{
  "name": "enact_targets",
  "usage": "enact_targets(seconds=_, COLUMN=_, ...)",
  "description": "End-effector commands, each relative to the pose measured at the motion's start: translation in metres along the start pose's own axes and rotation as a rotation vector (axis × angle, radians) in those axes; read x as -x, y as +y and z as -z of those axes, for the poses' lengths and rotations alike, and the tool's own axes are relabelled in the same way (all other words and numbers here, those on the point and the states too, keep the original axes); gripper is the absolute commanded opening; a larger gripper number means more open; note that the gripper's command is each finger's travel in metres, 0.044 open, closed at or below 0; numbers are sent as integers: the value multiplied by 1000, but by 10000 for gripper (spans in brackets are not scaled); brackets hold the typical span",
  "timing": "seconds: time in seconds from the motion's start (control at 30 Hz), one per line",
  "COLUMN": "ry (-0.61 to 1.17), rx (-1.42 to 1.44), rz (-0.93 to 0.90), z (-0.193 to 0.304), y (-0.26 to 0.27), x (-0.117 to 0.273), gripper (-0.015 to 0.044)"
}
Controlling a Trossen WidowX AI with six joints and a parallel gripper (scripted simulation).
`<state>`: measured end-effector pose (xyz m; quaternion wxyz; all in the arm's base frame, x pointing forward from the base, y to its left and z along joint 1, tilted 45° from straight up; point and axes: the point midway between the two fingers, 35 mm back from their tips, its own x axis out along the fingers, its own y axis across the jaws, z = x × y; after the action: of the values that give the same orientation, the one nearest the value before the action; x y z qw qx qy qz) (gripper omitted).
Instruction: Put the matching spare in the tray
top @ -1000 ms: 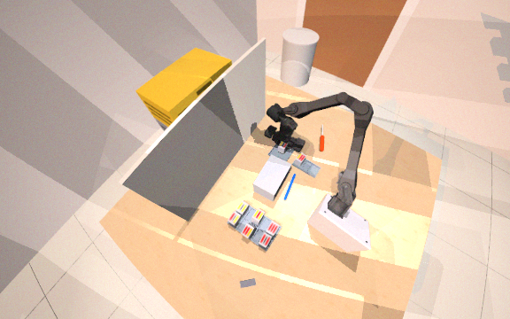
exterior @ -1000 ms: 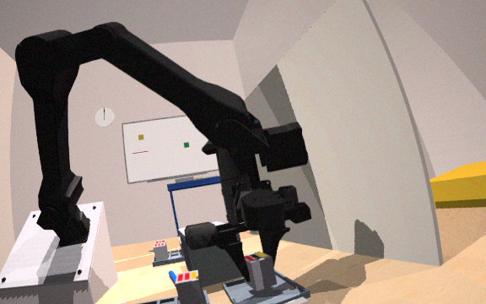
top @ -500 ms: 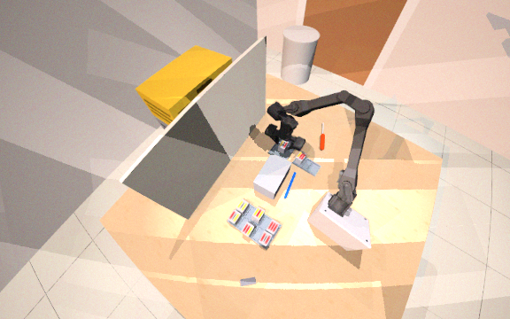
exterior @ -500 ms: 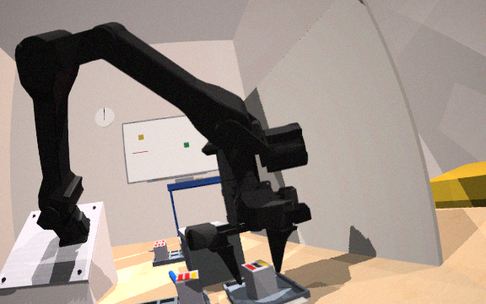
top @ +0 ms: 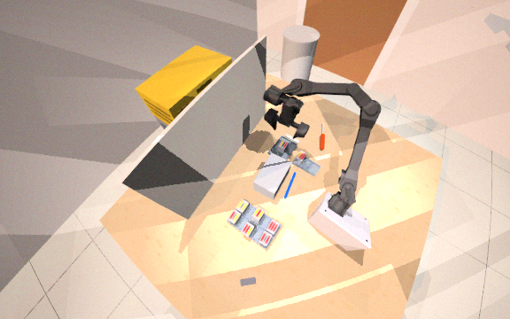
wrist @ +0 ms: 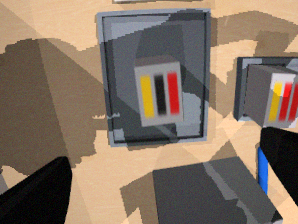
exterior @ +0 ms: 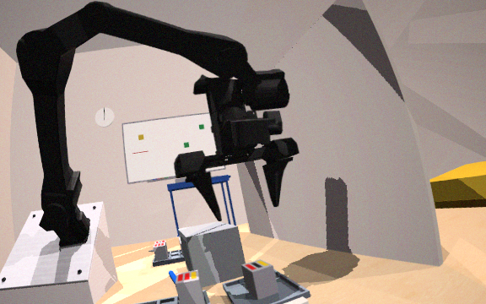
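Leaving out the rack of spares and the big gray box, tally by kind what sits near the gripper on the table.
Striped blocks: 2
Gray trays: 2
Orange screwdriver: 1
Blue pen: 1
Total: 6

The table (top: 370,275) looks like pale, smooth wood. On it, the tray (wrist: 113,83) and its block (wrist: 158,92) look matt grey plastic; above, the gripper (exterior: 243,187) is matt black.

The gripper (top: 287,122) is held above the tray (top: 282,146), jaws spread; 1 striped spare (top: 284,144) is seated in it; an orange screwdriver (top: 321,137) is laid nearby on the surface (top: 370,186).
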<state>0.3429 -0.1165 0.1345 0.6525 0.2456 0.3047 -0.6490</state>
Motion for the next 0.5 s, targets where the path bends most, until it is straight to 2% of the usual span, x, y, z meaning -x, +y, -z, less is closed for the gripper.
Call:
enact_targets(seconds=0.0, ry=-6, rx=-5, rz=18, z=-3, y=-5, x=5, gripper=440)
enact_targets(seconds=0.47, ry=-1, rx=-2, rz=-3, z=-1, y=0, x=4, gripper=440)
